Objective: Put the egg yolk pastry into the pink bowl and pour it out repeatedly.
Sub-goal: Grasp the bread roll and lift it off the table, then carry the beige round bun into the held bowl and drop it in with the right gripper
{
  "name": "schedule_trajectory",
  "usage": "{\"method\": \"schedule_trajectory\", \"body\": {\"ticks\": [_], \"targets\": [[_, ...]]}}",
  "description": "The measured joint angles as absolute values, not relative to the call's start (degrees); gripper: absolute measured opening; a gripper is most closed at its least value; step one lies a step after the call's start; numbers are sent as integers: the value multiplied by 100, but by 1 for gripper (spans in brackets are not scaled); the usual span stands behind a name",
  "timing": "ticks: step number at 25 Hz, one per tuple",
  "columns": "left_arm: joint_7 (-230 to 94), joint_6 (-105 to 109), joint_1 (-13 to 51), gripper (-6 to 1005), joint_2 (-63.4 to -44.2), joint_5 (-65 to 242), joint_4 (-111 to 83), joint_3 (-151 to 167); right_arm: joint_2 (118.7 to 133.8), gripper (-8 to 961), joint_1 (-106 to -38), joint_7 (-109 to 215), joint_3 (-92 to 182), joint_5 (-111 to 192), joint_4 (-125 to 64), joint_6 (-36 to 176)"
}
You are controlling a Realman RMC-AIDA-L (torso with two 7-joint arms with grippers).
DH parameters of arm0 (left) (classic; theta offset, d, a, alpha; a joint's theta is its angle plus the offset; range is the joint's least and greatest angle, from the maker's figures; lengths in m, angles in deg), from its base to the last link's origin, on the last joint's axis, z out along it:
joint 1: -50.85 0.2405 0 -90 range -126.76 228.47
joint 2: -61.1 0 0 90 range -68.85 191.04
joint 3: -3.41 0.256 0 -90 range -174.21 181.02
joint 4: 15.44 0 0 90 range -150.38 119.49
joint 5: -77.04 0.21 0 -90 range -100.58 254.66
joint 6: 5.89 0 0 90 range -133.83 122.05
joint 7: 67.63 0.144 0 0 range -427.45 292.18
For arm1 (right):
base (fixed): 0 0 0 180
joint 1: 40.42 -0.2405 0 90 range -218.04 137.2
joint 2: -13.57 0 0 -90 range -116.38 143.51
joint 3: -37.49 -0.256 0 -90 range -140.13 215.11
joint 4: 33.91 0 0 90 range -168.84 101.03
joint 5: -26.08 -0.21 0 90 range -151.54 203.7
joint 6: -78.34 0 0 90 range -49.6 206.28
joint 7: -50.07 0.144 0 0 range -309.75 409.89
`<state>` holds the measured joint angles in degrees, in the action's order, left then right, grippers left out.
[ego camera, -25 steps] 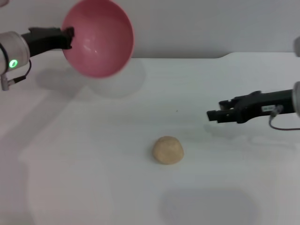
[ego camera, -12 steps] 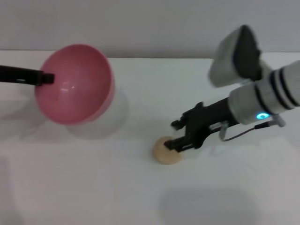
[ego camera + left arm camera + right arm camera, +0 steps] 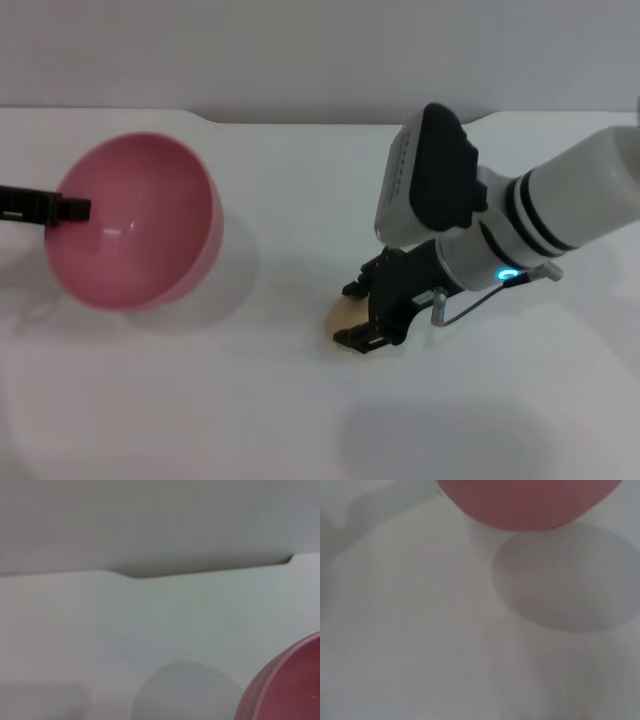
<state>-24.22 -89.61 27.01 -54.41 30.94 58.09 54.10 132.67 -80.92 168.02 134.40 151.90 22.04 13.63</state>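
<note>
The pink bowl (image 3: 135, 220) is at the left, tipped with its opening facing me, just above the white table. My left gripper (image 3: 72, 210) is shut on its left rim. The bowl's edge also shows in the left wrist view (image 3: 287, 685) and in the right wrist view (image 3: 530, 500). The bowl is empty. The egg yolk pastry (image 3: 338, 316) lies on the table at the centre, mostly hidden. My right gripper (image 3: 357, 315) is down over it, open, with one black finger on each side of it.
The white table (image 3: 200, 400) ends at a pale wall at the back, with a notch in its back edge (image 3: 215, 118). My right arm's white wrist and camera housing (image 3: 430, 180) hang over the table right of the pastry.
My right gripper has dropped and moved left until its fingers straddle the pastry. My left gripper has carried the bowl lower and further left. The pastry has not moved.
</note>
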Motion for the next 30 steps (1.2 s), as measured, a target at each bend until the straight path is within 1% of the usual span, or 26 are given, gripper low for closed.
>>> {"method": "schedule_trajectory", "body": {"ticks": [6, 16, 22, 24, 27, 30], "targets": [[-2433, -9058, 2686, -1, -5506, 3339, 5838, 5420, 13285, 533, -8090, 16866, 13865, 15191, 1845, 2079], [-2438, -9104, 2527, 0, -5526, 3346, 5859, 5471, 13278, 491, -8010, 16878, 13794, 15251, 1860, 2184], [-2439, -9103, 2368, 0, -5546, 3376, 5751, 5569, 13267, 382, -7673, 16967, 13120, 15203, 2379, 2036], [-2440, -9082, 2270, 0, -5584, 3515, 5663, 5678, 13266, 332, -7552, 16961, 12812, 15148, 2681, 1892], [-2445, -9014, 2050, 0, -5669, 3795, 5500, 5957, 13265, 311, -7478, 16852, 12400, 14967, 3075, 1665], [-2526, -8885, 1846, 0, -5675, 3815, 5224, 6409, 13258, 290, -7451, 16620, 12142, 14681, 3512, 1465]]}}
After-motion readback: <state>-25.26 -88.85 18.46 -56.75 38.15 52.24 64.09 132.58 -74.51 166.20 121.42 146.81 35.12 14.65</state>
